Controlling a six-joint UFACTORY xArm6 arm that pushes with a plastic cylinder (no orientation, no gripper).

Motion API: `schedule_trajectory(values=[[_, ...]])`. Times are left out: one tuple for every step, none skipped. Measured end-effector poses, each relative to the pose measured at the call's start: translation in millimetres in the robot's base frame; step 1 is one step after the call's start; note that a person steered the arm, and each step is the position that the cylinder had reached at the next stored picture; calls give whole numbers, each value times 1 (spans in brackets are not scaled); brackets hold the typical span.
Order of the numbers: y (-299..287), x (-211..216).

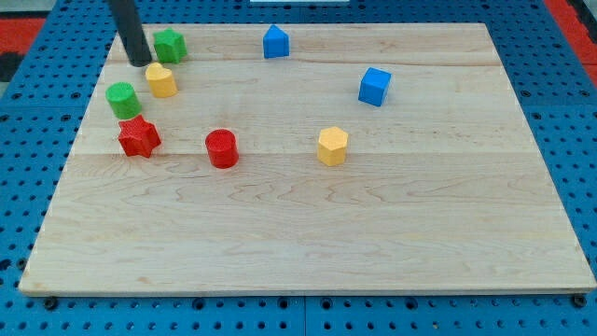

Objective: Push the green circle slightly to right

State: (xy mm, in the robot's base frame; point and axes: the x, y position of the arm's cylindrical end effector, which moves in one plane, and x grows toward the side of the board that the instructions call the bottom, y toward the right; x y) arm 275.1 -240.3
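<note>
The green circle (122, 99) is a short green cylinder near the board's left edge, toward the view's top. My tip (140, 63) rests on the board just above and a little right of it, with a small gap between them. The tip stands left of the green star-like block (169, 45) and up-left of the yellow block (161, 80), which lies just right of the green circle. The red star (139, 137) sits directly below the green circle, close to it.
A red cylinder (222, 148) lies right of the red star. A yellow hexagon (332, 146) sits mid-board. A blue block (275, 42) is at the top centre and a blue cube (374, 86) at the upper right. The wooden board (308, 252) lies on blue pegboard.
</note>
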Motion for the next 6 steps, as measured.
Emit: schedule_trajectory(values=[[-55, 6], [-58, 58], [-29, 83], [33, 89], [76, 105], [126, 104]])
